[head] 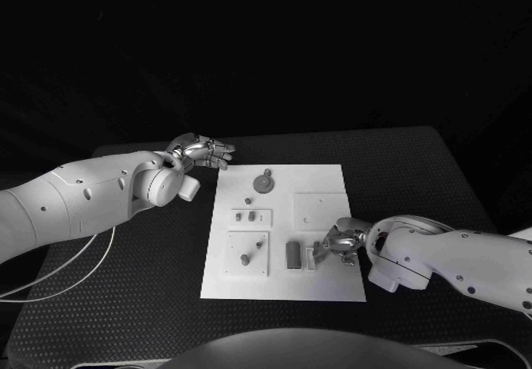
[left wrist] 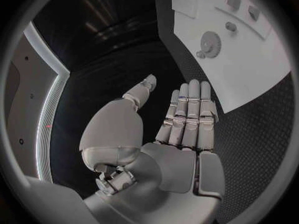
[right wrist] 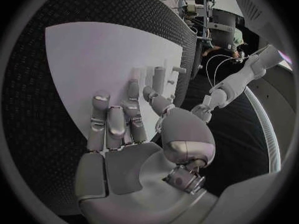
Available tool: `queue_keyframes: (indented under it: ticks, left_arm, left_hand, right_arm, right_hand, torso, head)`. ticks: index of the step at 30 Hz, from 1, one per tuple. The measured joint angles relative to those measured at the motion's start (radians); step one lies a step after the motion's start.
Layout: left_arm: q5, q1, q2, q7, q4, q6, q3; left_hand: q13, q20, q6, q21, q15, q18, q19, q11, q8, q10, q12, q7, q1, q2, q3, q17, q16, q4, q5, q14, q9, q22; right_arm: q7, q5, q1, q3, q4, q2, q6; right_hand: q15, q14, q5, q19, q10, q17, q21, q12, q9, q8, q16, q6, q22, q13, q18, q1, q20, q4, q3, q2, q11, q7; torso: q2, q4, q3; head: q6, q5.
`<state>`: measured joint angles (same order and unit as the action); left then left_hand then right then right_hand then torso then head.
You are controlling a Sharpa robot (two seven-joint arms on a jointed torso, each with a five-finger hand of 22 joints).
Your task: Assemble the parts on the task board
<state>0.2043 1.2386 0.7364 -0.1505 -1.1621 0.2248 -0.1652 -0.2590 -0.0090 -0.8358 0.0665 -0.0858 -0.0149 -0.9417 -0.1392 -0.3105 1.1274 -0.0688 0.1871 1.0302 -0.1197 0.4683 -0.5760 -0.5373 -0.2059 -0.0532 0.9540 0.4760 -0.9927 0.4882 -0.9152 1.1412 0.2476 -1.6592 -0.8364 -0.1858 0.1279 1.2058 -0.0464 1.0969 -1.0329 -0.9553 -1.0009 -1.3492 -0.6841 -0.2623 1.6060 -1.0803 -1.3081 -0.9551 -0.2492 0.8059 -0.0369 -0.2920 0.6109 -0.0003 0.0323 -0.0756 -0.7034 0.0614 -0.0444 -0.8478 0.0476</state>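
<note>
The white task board [head: 283,273] lies in the middle of the table. On it are a grey gear [head: 263,182], a small plate with two blocks [head: 251,217], a plate with pegs [head: 248,254] and a dark upright block [head: 294,255]. My left hand [head: 200,151] hovers off the board's far left corner, fingers straight, palm empty; the left wrist view shows the same hand [left wrist: 184,119] with the gear [left wrist: 211,44] beyond it. My right hand [head: 341,244] is at the board's right edge beside the dark block. Its fingers [right wrist: 115,122] curl over the board [right wrist: 93,55], holding nothing.
A bare square plate [head: 320,209] sits on the board's right half, just beyond my right hand. Black textured table [head: 133,292] surrounds the board on all sides. A white cable [head: 67,277] loops at the table's left edge.
</note>
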Motion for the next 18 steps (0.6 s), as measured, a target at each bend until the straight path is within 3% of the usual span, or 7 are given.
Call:
queue_keyframes:
  ticks: [5, 10, 13, 18]
  left_arm:
    - [0.0, 0.0, 0.001, 0.0, 0.0, 0.0, 0.0]
    - [0.0, 0.0, 0.001, 0.001, 0.0, -0.001, 0.0]
    - [0.0, 0.0, 0.001, 0.001, 0.0, -0.001, 0.0]
    - [0.0, 0.0, 0.002, 0.002, 0.0, -0.001, 0.0]
  left_hand:
    - [0.0, 0.0, 0.0, 0.0, 0.0, 0.0, 0.0, 0.0, 0.0, 0.0, 0.0, 0.0, 0.0, 0.0, 0.0, -0.001, 0.0, 0.0, 0.0, 0.0, 0.0, 0.0]
    - [0.0, 0.0, 0.0, 0.0, 0.0, 0.0, 0.0, 0.0, 0.0, 0.0, 0.0, 0.0, 0.0, 0.0, 0.0, -0.001, 0.0, 0.0, 0.0, 0.0, 0.0, 0.0]
    - [0.0, 0.0, 0.0, 0.0, 0.0, 0.0, 0.0, 0.0, 0.0, 0.0, 0.0, 0.0, 0.0, 0.0, 0.0, -0.001, 0.0, 0.0, 0.0, 0.0, 0.0, 0.001]
    - [0.0, 0.0, 0.0, 0.0, 0.0, 0.0, 0.0, 0.0, 0.0, 0.0, 0.0, 0.0, 0.0, 0.0, 0.0, -0.002, 0.0, 0.0, 0.0, 0.0, 0.0, 0.001]
  right_arm:
    - [0.002, -0.005, 0.0, 0.0, 0.007, 0.0, 0.004]
    - [0.004, -0.032, 0.0, 0.0, 0.008, -0.002, 0.003]
    - [0.005, -0.061, 0.0, 0.0, 0.007, -0.008, 0.002]
    - [0.008, -0.103, 0.0, 0.0, 0.014, -0.012, 0.007]
  right_hand:
    - [0.002, -0.002, 0.0, 0.0, 0.0, 0.005, 0.0, 0.0, 0.005, 0.003, 0.0, 0.0, 0.0, -0.001, 0.0, -0.011, 0.0, 0.002, -0.002, -0.01, 0.0, 0.0]
    - [0.001, -0.002, 0.0, 0.0, 0.0, 0.005, 0.005, 0.004, 0.006, 0.003, -0.004, 0.0, 0.0, -0.005, 0.0, -0.052, 0.0, 0.018, -0.014, -0.052, 0.0, 0.0]
    - [0.001, -0.003, 0.0, 0.005, 0.0, -0.002, 0.008, 0.004, 0.008, 0.003, -0.004, -0.002, 0.002, -0.009, 0.0, -0.078, 0.002, 0.059, 0.007, -0.094, 0.0, -0.001]
    - [0.004, 0.008, 0.0, 0.015, -0.002, -0.021, 0.008, 0.004, 0.008, 0.003, -0.004, -0.013, 0.002, -0.016, 0.0, -0.117, -0.003, 0.118, 0.027, -0.132, 0.002, 0.002]
  torso:
    - [0.0, -0.0005, -0.0001]
    - [0.0, -0.0007, -0.0005]
    - [0.0, -0.0012, -0.0007]
    - [0.0, -0.0012, -0.0006]
  head:
    - [0.002, -0.001]
    - [0.002, -0.001]
    - [0.002, -0.002]
    - [0.003, -0.002]
